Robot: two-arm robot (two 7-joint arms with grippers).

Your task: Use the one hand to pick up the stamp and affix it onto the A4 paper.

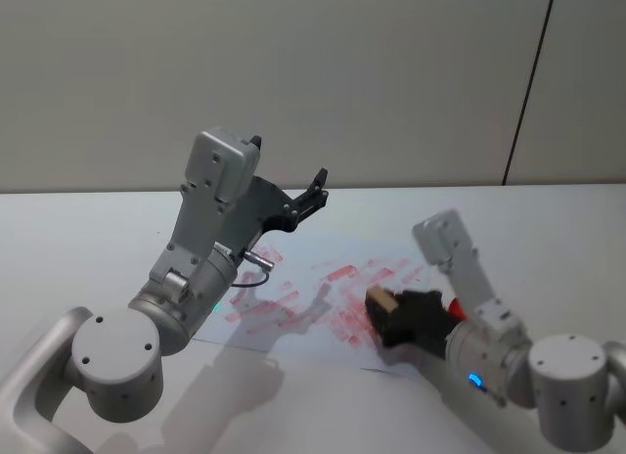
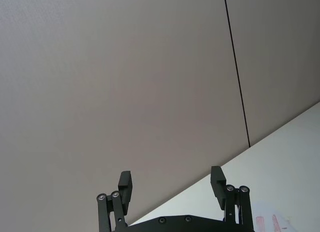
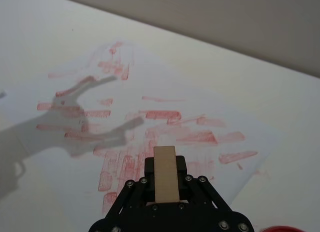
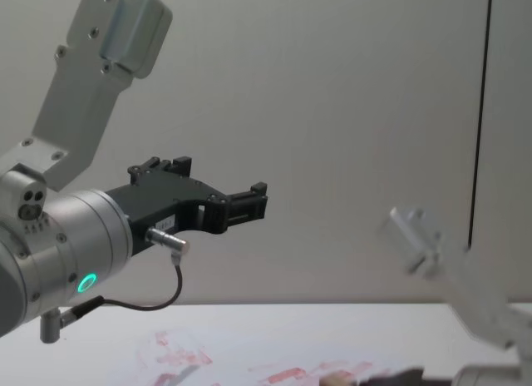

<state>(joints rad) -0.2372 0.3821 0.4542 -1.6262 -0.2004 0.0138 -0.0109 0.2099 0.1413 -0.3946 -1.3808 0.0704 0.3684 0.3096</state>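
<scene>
Fingers (image 3: 150, 167) of right gripper (image 3: 165, 164) clamping stamp (image 3: 165, 181), over A4 paper (image 3: 165, 87) near edge

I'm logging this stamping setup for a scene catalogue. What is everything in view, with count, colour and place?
stamp: one, light tan, in the right gripper, at the paper's right part
A4 paper: one, white with red ink marks, flat on the table
red object: one, red, partly hidden beside the right gripper
table: one, white, under the paper
wall: one, grey, behind the table
left gripper: one, black, open, raised above the paper's left side
right gripper: one, black, shut on the stamp
</scene>
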